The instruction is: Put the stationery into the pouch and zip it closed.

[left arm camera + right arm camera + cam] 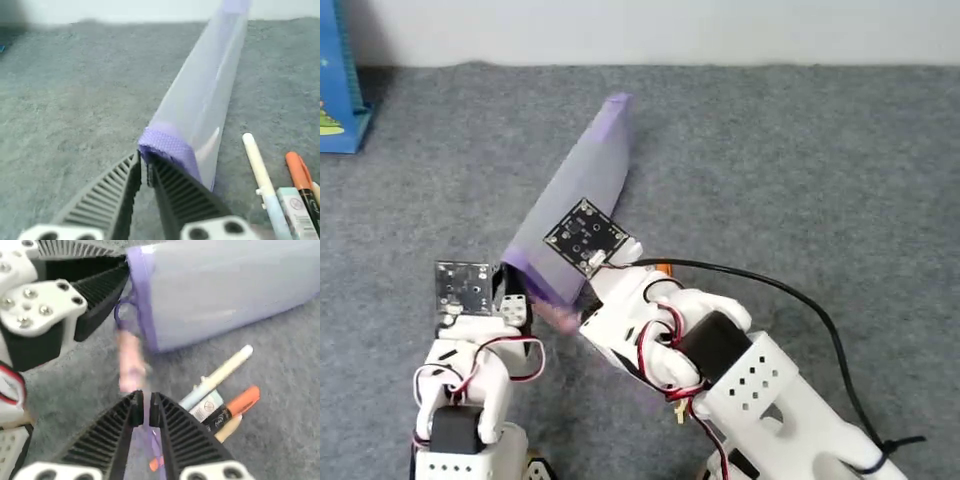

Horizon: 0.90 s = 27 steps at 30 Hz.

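table: grey carpet texture; white wall behind, blue box at edge
left fingers: clamped on pouch near end
right fingers: closed on pink zip pull
pens: on table beside pouch

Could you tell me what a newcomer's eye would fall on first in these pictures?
The long lilac pouch lying slantwise on the grey table, its near end pinched in the left pincer. Next, the right pincer shut on the pink pull tab at that end, while a white pen and an orange marker lie outside beside the pouch.
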Each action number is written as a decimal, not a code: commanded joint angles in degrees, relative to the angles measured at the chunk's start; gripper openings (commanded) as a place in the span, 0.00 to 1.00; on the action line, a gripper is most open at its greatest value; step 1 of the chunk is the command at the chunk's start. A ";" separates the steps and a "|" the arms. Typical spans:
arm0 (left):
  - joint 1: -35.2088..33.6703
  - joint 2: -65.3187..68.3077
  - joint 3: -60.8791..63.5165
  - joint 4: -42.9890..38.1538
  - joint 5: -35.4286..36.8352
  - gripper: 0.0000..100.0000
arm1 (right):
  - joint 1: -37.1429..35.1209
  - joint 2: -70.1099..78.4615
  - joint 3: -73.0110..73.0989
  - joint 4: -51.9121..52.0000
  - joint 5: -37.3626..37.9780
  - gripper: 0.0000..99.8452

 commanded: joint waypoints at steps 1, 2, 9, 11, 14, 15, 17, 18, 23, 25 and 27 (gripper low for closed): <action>-0.53 -0.53 -0.40 0.44 -0.79 0.01 | 0.13 -1.98 -0.70 0.31 0.35 0.01; -0.53 -0.53 -0.40 1.05 -0.79 0.01 | 1.01 -1.98 -0.70 0.13 0.35 0.01; -0.62 -0.53 -0.75 3.78 -0.79 0.01 | 3.74 -1.98 -0.70 0.04 0.18 0.01; -0.97 -0.53 -0.75 3.69 -0.79 0.01 | 3.74 -1.71 -0.70 -0.13 0.09 0.01; -5.10 -0.53 -2.68 3.87 -0.79 0.02 | 3.74 -1.19 -0.18 -0.22 0.00 0.01; -7.47 -0.53 -3.30 3.87 -0.79 0.02 | 3.74 -1.01 0.26 -0.31 0.00 0.01; -12.04 -0.53 -4.09 3.96 -0.79 0.05 | 3.74 -0.04 1.14 -0.92 0.00 0.01; -13.71 -0.53 -4.09 4.04 -0.70 0.09 | 3.82 0.66 1.85 -1.80 0.00 0.01; -15.56 -0.53 -4.70 11.43 -0.26 0.36 | 3.82 6.37 4.75 -5.76 -2.29 0.09; -18.37 -0.53 -6.02 13.45 -0.26 0.37 | 3.82 9.36 4.75 -5.85 -5.80 0.13; -22.15 -0.53 -7.43 14.51 -0.26 0.37 | 3.74 12.62 4.75 -6.02 -8.09 0.17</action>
